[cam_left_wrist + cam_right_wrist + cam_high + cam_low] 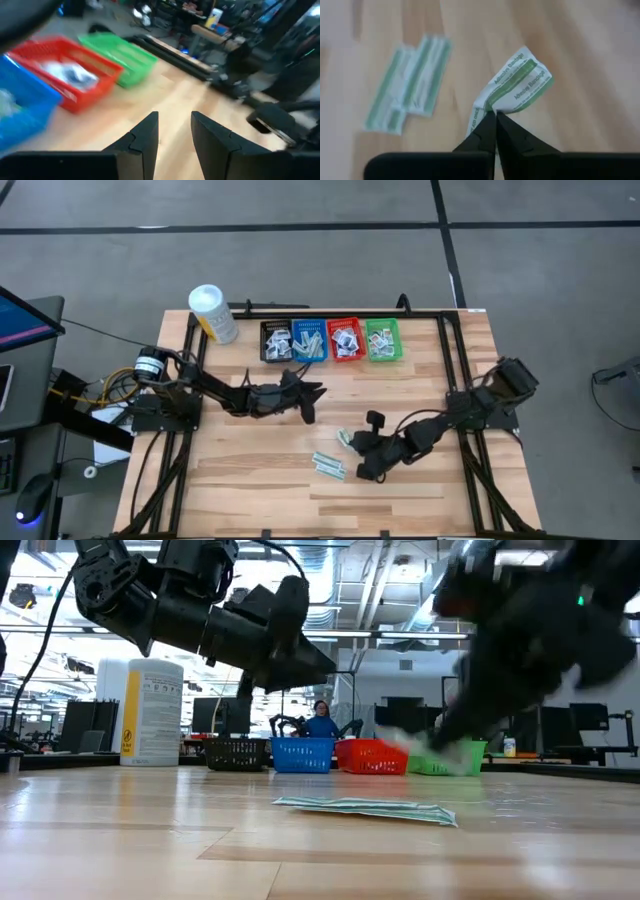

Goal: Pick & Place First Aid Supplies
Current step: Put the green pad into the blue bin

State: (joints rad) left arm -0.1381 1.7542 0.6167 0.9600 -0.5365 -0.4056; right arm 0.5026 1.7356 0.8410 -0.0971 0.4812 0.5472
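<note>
The right pincer (495, 116) is clamped on a crumpled adhesive bandage strip (517, 82), 2 more strips (410, 82) lying at its 9 o'clock on the tabletop (580, 50), while the left pincer (174, 131) hangs with fingers apart.

1. A robotics lab: beyond the left pincer (300, 665), rows of monitors (575, 720) and a seated person (321, 721).
2. Exposed ceiling ductwork (360, 590) overhead; grey concrete floor (300, 260) surrounds the wooden tabletop (260, 470).

Both arms are black and boxy-jointed. The left hand (174, 136) ends in two tapered black fingers; the right hand (495, 131) has tapered black fingers.
</note>
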